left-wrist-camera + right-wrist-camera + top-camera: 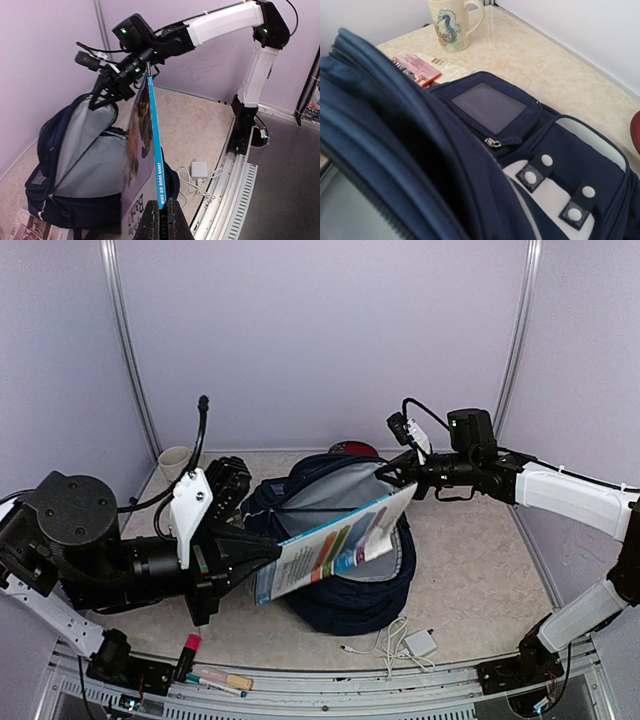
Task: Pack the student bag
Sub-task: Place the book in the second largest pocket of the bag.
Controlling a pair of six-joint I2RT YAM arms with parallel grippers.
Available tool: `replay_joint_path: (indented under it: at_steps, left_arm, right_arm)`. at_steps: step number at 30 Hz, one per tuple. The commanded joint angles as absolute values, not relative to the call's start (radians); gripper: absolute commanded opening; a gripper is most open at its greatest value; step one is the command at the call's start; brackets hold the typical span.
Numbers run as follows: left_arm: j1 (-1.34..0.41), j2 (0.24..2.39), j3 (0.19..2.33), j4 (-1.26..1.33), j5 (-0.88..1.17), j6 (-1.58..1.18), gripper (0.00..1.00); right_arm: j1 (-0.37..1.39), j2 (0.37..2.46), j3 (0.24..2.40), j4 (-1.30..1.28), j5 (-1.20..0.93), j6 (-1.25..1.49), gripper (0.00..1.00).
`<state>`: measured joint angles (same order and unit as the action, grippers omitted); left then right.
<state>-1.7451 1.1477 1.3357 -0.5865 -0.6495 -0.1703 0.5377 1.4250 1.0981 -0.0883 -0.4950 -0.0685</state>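
Note:
The student bag (pixel 345 605) lies mid-table, its main compartment open and its grey lining showing. It also shows in the left wrist view (pixel 45 145) and fills the right wrist view (pixel 490 105). My left gripper (pixel 255 556) (pixel 165 220) is shut on a thin book with a blue spine (pixel 335 545) (pixel 153 135) and holds it tilted over the bag's opening. My right gripper (pixel 393 472) (pixel 102 95) is at the bag's far upper rim, shut on the edge and holding the opening up. Its fingers are hidden in its own wrist view.
A printed mug (pixel 175 460) (pixel 451 22) stands at the back left, with a pink booklet (pixel 415 67) near it. A white charger with a cable (pixel 420 643) (pixel 199 170) lies front right. Markers (pixel 215 680) lie at the front edge. A red thing (pixel 352 449) sits behind the bag.

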Motion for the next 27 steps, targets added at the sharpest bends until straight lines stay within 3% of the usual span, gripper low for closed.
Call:
replay_joint_path:
  at_steps: [1, 10, 14, 21, 27]
  left_arm:
    - [-1.739, 1.153, 1.35, -0.549, -0.795, -0.098, 0.0]
    - [-1.528, 1.221, 1.307, -0.593, -0.658, -0.009, 0.0]
    - [-1.496, 1.266, 1.293, -0.586, -0.71, 0.022, 0.0]
    - [-1.476, 1.535, 1.454, -0.68, -0.978, 0.19, 0.0]
    - [-1.46, 1.76, 1.546, -0.666, -0.855, 0.299, 0.0]
  right_arm:
    - [0.528, 1.413, 1.152, -0.02, -0.531, -0.06, 0.0]
    - [0.528, 1.408, 1.161, -0.021, -0.543, -0.049, 0.0]
    - [0.528, 1.407, 1.163, -0.016, -0.561, -0.042, 0.0]
    - [0.528, 1.407, 1.181, -0.028, -0.589, -0.041, 0.0]
    - [0.528, 1.399, 1.171, -0.016, -0.607, -0.031, 0.0]
